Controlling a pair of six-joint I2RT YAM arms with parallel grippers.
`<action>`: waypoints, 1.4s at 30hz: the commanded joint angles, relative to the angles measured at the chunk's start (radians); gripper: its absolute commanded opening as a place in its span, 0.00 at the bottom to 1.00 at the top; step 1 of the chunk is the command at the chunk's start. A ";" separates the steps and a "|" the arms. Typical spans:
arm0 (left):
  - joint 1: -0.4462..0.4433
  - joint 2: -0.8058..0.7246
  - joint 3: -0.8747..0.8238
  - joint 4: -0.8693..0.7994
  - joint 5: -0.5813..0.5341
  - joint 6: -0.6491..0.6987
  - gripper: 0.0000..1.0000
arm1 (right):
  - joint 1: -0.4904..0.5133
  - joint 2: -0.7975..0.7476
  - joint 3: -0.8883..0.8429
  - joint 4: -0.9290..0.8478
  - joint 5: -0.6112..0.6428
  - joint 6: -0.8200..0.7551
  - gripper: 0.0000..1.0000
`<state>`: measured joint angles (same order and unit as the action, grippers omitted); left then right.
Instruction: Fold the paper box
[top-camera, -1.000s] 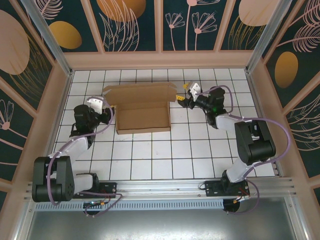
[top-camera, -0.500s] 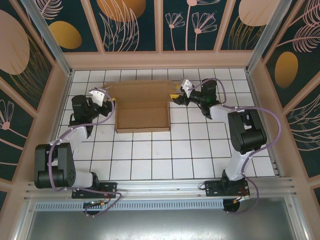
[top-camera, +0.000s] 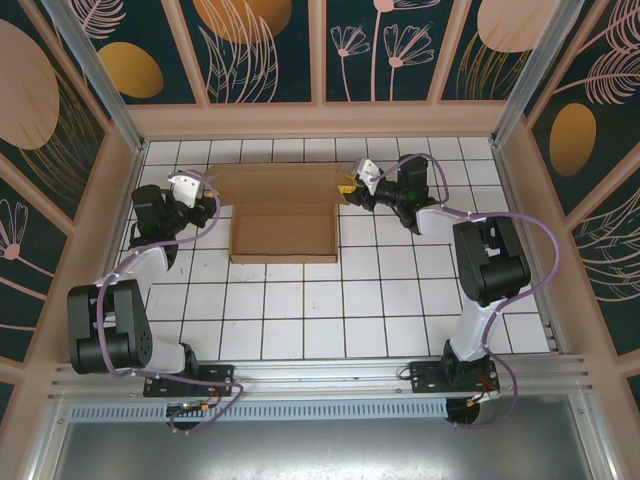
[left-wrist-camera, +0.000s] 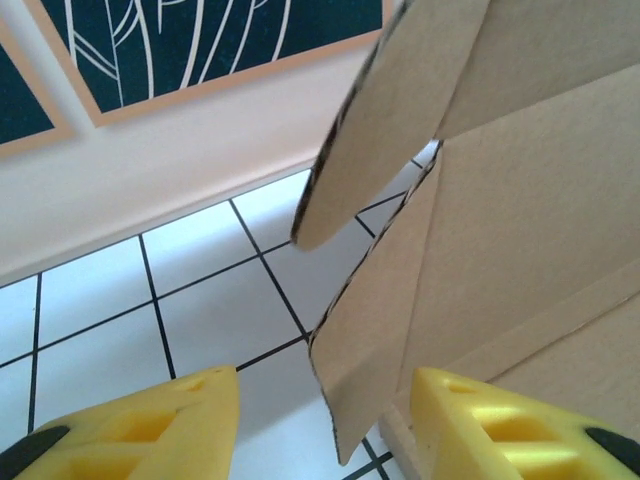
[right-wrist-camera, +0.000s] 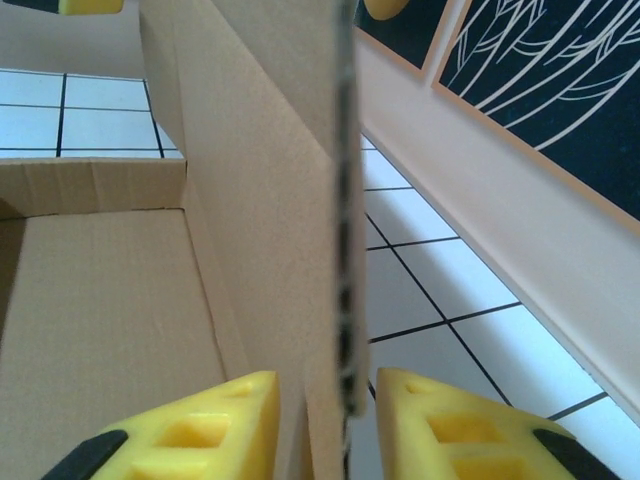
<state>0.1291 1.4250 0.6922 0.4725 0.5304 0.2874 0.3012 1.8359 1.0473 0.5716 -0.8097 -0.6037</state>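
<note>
The paper box (top-camera: 285, 235), a shallow tray of matte brown corrugated cardboard with a broad rear lid panel, sits far-centre on the white-tiled desk (top-camera: 300, 310), a rounded flap loose between the left tool's (left-wrist-camera: 325, 425) spread yellow wedges, the right tool (right-wrist-camera: 328, 425) narrow around a thin fluted edge, grip unclear.

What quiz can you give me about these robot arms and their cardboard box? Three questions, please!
1. True or false: the paper box sits on a white tiled table.
2. What pokes in between the right arm's fingers? A) a cardboard edge B) a spoon C) a ball
3. Fill in: the left arm's fingers are coloured ____.
Key: 1 true; 2 A; 3 yellow.
</note>
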 joint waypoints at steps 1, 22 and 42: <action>0.006 0.034 0.030 0.024 0.030 0.016 0.49 | 0.004 0.021 0.044 -0.027 -0.012 -0.029 0.29; -0.022 0.183 0.221 -0.099 0.249 0.098 0.08 | 0.031 0.040 0.094 -0.108 -0.005 -0.053 0.06; -0.171 -0.019 -0.083 0.234 -0.162 -0.321 0.00 | 0.295 -0.002 -0.027 0.161 0.869 0.471 0.00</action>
<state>0.0090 1.4372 0.6159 0.5873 0.3912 0.1001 0.5243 1.8324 1.0138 0.6945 -0.1585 -0.2459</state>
